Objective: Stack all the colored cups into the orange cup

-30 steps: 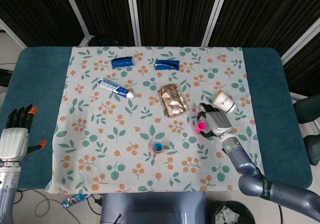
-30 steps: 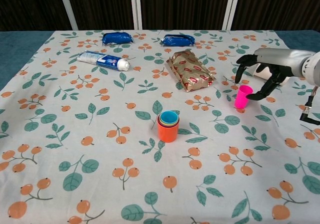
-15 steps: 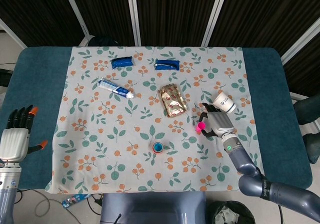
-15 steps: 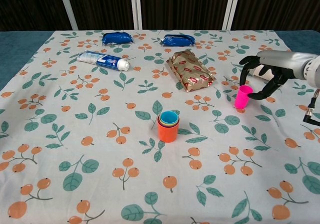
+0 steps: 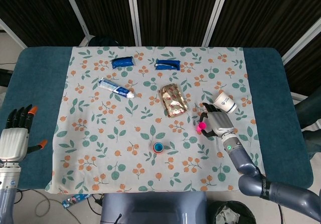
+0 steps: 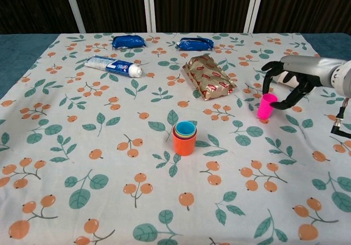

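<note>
Currently the small magenta plastic cup (image 6: pixel 267 105) stands upright, mouth up, on the leaf-and-berry cloth of the bench (image 6: pixel 66 146), well to the right of the orange plastic cup (image 6: pixel 184 139) and a little farther back. Your right hand (image 6: pixel 293 79) arches over it from the right: dark fingers (image 6: pixel 268 78) curl down around the rim and the thumb sits in front of the wall. Contact looks close, but the cup's base appears to rest on the cloth, so I cannot tell whether the grip has actually closed on it.

Key relation: the magenta cup's axis is vertical and directly beneath your right hand, while the orange cup lies to the left of that hand and nearer the robot. The orange cup holds nested cups, a light blue one (image 6: pixel 185 128) innermost.

Your left hand (image 5: pixel 16 136) hangs off the bench's left edge, fingers spread, holding nothing, far from the orange cup. The right hand is the obvious carrier.

Note: a white paper cup (image 5: pixel 225 102) lies on its side just behind the right hand, and the gold foil packet (image 6: pixel 208 77) sits behind and to the right of the orange cup. Keep the lift straight before sweeping left.
</note>
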Action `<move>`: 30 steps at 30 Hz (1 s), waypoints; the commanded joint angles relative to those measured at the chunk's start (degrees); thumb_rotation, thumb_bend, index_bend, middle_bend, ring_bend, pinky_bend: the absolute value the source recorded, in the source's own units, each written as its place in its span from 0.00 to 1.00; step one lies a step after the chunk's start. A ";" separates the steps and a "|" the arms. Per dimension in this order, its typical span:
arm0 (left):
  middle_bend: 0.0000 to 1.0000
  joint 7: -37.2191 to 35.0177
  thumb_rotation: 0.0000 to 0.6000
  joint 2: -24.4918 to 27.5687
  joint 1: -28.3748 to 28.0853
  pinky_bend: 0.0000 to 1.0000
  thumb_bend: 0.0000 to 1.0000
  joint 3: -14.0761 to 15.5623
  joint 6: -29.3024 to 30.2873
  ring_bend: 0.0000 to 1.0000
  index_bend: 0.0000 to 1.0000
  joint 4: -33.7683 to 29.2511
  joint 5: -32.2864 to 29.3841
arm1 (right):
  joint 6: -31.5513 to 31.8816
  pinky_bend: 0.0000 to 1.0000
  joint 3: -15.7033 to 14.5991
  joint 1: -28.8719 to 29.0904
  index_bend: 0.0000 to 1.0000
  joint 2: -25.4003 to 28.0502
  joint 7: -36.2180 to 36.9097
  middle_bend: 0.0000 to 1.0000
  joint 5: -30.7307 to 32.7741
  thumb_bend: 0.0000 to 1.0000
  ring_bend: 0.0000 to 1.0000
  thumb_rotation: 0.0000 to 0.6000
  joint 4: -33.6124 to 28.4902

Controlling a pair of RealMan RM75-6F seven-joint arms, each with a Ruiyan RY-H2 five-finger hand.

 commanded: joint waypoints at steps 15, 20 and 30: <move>0.03 -0.56 1.00 0.50 1.29 0.01 0.08 -2.11 -0.72 0.00 0.05 -0.37 0.90 | 2.67 0.19 0.66 -0.94 0.51 5.69 2.04 0.03 -3.93 0.44 0.09 1.00 -7.79; 0.03 -0.44 1.00 0.59 1.56 0.01 0.08 -2.40 -0.72 0.00 0.05 -0.58 1.21 | 6.04 0.19 -0.74 -3.29 0.52 11.23 1.21 0.03 -8.62 0.44 0.10 1.00 -16.02; 0.03 0.35 1.00 0.68 2.10 0.01 0.08 -3.17 -1.16 0.00 0.05 -1.18 1.48 | 11.23 0.19 -4.78 -8.04 0.53 16.33 2.31 0.04 -17.70 0.44 0.11 1.00 -28.77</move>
